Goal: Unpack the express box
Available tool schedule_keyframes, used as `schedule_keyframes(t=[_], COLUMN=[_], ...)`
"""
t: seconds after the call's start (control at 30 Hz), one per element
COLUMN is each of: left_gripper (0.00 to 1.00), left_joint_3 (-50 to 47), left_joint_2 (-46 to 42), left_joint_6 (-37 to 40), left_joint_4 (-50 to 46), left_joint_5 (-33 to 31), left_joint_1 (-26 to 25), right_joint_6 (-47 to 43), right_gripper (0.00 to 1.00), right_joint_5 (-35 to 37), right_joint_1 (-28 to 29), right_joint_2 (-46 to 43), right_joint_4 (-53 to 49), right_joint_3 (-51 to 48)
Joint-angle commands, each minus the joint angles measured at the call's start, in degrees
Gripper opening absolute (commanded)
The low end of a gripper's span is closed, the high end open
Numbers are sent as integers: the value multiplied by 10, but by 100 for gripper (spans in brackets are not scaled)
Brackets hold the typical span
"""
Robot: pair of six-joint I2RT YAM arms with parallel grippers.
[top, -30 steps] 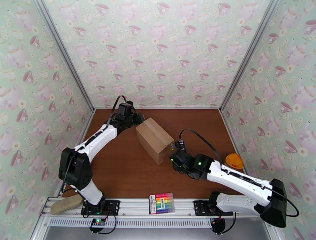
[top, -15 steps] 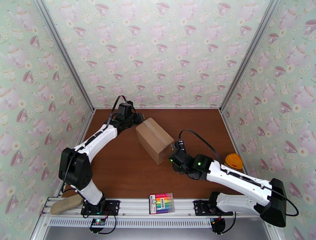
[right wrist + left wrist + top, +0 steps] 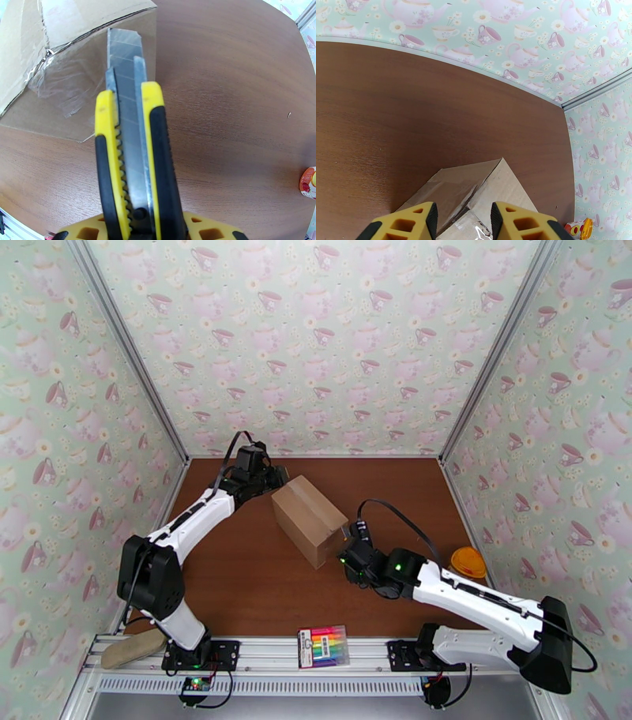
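Note:
The express box [image 3: 308, 518] is a closed tan carton lying at an angle mid-table, with clear tape on its ends. My left gripper [image 3: 272, 478] sits at its far-left end. In the left wrist view its yellow fingers [image 3: 428, 221] stand apart over the box [image 3: 474, 185], either side of the taped seam, with their bases cut off by the frame edge. My right gripper [image 3: 347, 546] is shut on a yellow-and-black utility knife [image 3: 134, 150]. The blade is extended and its tip lies against the taped near-right end of the box [image 3: 75, 79].
An orange-lidded container [image 3: 468, 562] stands near the right wall. A pack of rainbow markers [image 3: 323, 646] lies on the front rail, and a tan object [image 3: 134, 648] rests at the rail's left end. Patterned walls close in three sides.

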Motion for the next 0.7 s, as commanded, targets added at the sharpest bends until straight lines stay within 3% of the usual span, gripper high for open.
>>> schedule_keyframes(t=[0.0,0.67], left_gripper=[44,44], left_joint_3=[19,19], left_joint_2=[-7,-7], left_joint_6=[2,2], left_joint_4=[9,9], left_joint_5=[12,12], left_joint_1=[4,4], right_joint_6=[4,2], right_gripper=[0,0], right_joint_5=[17,16], right_joint_1=[4,4], right_joint_2=[5,9], right_joint_4=[-1,-2], right_joint_3=[24,25])
